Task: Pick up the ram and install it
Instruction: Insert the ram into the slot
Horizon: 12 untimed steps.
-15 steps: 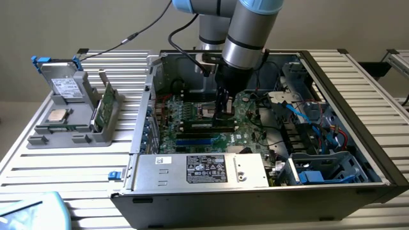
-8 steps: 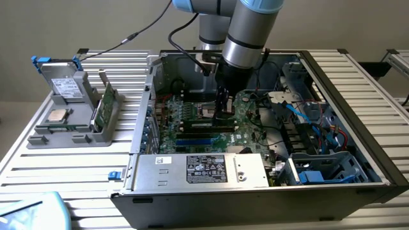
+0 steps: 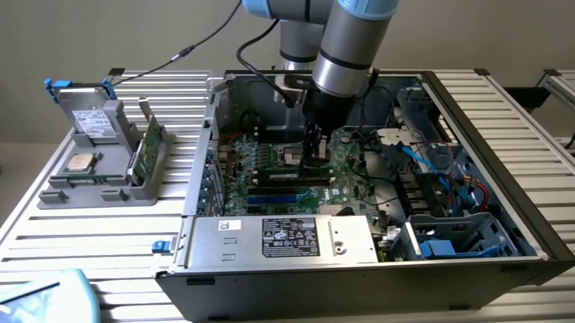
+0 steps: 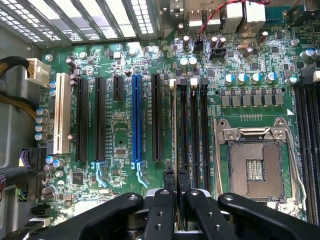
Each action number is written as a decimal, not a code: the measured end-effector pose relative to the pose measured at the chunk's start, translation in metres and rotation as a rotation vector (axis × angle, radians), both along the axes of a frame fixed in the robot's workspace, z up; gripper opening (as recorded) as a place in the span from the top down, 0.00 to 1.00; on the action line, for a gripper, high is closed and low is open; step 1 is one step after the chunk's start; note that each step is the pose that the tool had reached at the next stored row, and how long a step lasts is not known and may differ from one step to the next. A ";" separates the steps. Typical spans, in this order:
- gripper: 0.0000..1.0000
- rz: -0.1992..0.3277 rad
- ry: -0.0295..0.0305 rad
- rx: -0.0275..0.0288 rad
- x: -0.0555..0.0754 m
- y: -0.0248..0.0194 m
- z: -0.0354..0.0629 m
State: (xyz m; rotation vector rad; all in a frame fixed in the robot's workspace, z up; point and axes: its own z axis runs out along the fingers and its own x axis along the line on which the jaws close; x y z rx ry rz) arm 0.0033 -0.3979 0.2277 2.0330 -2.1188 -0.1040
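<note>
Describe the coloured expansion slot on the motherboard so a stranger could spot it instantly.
Inside the open computer case lies a green motherboard with a row of long parallel slots. The blue slot sits mid-row, the only bright blue one; its neighbours are black, the end slot white.

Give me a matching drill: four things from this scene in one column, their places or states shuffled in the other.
1 ram
2 CPU socket
3 chip
4 power supply

A bears a black label
B empty
C on the grey holder
D edge-on in the shut gripper

Pairs: 1-D, 2-B, 3-C, 4-A
</note>
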 end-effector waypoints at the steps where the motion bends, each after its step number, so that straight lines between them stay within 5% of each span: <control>1: 0.87 0.000 0.0000 -0.0002 0.000 -0.0001 -0.0002; 12: 0.87 0.006 0.0038 -0.0002 0.001 0.0000 -0.0009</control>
